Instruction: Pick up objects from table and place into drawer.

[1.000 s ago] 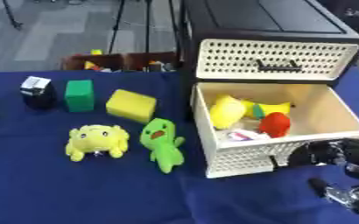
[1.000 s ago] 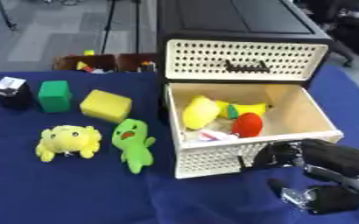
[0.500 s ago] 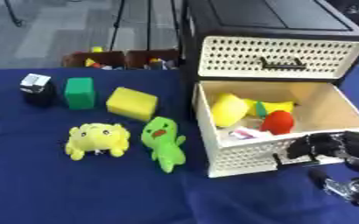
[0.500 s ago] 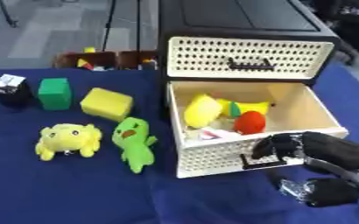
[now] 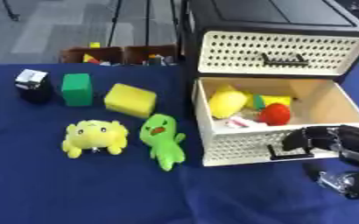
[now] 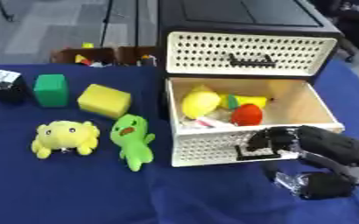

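The right robot hand (image 6: 286,141) has crept left onto the open drawer (image 6: 213,146) front, fingers curled at its handle, while the soft, light green plush (image 5: 162,139) awaits a mid-body grasp.

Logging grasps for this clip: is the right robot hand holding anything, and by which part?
The right robot hand has its fingers curled at the black handle on the open drawer's front. No toy is held.

My right hand (image 6: 305,142) comes in from the lower right edge, forearm low and roughly level, knuckles up. Its fingers (image 6: 271,139) are curled downward, tips pointing left. My thumb sits below, dark with silver parts. My left hand shows in neither view.
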Controlling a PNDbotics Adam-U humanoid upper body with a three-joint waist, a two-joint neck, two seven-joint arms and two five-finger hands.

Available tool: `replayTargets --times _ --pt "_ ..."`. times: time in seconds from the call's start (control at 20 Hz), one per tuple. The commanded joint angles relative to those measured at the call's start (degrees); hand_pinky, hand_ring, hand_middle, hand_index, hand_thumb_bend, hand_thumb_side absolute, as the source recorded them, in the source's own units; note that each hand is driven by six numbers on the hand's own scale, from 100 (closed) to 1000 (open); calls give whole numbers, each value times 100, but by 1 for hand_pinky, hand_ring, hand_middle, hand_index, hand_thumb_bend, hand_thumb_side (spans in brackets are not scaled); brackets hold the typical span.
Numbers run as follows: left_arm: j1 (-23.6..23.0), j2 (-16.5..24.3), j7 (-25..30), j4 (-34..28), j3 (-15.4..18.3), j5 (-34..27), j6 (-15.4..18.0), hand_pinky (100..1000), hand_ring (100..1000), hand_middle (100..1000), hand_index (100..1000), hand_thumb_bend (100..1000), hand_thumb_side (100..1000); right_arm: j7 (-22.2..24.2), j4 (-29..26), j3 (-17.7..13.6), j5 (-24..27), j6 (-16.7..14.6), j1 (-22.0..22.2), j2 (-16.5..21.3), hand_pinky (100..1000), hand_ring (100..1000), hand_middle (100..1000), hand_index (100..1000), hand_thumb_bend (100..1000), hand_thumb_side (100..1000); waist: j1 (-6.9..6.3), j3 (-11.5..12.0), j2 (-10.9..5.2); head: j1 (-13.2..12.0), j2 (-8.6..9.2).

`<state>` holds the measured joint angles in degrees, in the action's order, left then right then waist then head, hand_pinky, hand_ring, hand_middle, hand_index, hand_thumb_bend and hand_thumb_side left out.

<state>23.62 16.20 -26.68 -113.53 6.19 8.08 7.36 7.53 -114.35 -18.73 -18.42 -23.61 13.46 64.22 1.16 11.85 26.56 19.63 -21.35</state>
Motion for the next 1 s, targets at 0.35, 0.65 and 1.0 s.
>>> replayTargets --times 0.35,0.65,1.0 --pt "35 102 10 -107 44 -18 27 345 530 558 725 213 810 -320 -24 -133 -77 140 -112 138 623 787 833 876 100 1000 28 19 -56 77 148" --pt "32 105 16 -107 46 -15 31 344 531 558 725 213 812 -550 -24 -171 -151 259 -153 146 624 795 842 875 100 1000 53 25 -38 98 194" --pt "35 109 10 -107 56 -13 31 344 530 557 724 210 811 -716 -24 -161 -261 394 -148 90 637 806 849 876 100 1000 75 81 13 151 266"
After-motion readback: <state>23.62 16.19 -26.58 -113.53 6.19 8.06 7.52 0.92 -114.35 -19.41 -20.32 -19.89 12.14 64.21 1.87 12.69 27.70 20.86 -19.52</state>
